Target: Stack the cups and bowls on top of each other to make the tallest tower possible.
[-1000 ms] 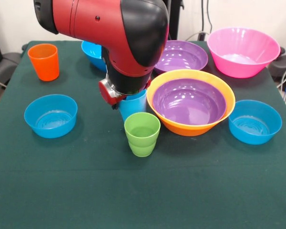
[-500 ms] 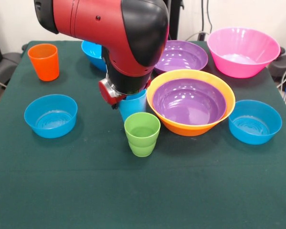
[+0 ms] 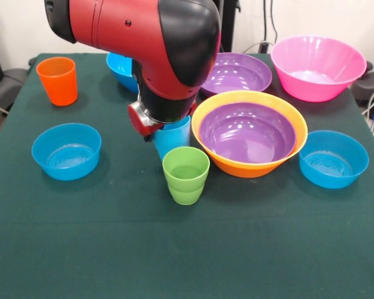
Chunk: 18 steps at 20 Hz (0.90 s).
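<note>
The red and black arm's gripper (image 3: 164,124) is hiding its fingers, grip unclear, over the glossy light blue plastic cup (image 3: 173,138); any sideways drift is risking toppling the neighbouring ridged green plastic cup (image 3: 186,175).

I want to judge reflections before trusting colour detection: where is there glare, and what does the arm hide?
Front view: soft, even light with faint shadows; white glare streaks inside the nested purple bowl and pink bowl. The arm covers most of the light blue cup and hides the jaws.
</note>
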Motion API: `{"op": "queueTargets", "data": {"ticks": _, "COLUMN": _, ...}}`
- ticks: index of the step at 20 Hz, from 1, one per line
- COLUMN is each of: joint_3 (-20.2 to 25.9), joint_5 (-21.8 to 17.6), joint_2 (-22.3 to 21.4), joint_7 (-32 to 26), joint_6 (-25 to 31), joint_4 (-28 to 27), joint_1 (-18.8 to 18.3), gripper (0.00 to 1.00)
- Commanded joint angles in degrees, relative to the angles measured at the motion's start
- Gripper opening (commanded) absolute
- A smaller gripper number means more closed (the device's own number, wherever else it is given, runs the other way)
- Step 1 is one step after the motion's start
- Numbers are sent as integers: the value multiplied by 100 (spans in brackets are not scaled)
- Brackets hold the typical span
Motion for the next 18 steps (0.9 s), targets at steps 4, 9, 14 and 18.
{"op": "queueTargets", "data": {"ticks": 4, "joint_3": 384, "joint_5": -87, "joint_2": 67, "joint_7": 776, "joint_6": -81, "joint_4": 256, "joint_1": 102, "gripper": 100}}
{"op": "queueTargets", "data": {"ticks": 9, "joint_3": 417, "joint_5": -69, "joint_2": 44, "joint_7": 749, "joint_6": -165, "joint_4": 302, "joint_1": 82, "gripper": 100}}
{"op": "queueTargets", "data": {"ticks": 14, "joint_3": 409, "joint_5": -87, "joint_2": 40, "joint_7": 725, "joint_6": -158, "joint_4": 298, "joint_1": 89, "gripper": 100}}
{"op": "queueTargets", "data": {"ticks": 18, "joint_3": 382, "joint_5": -120, "joint_2": -49, "joint_7": 668, "joint_6": -133, "joint_4": 347, "joint_1": 102, "gripper": 100}}
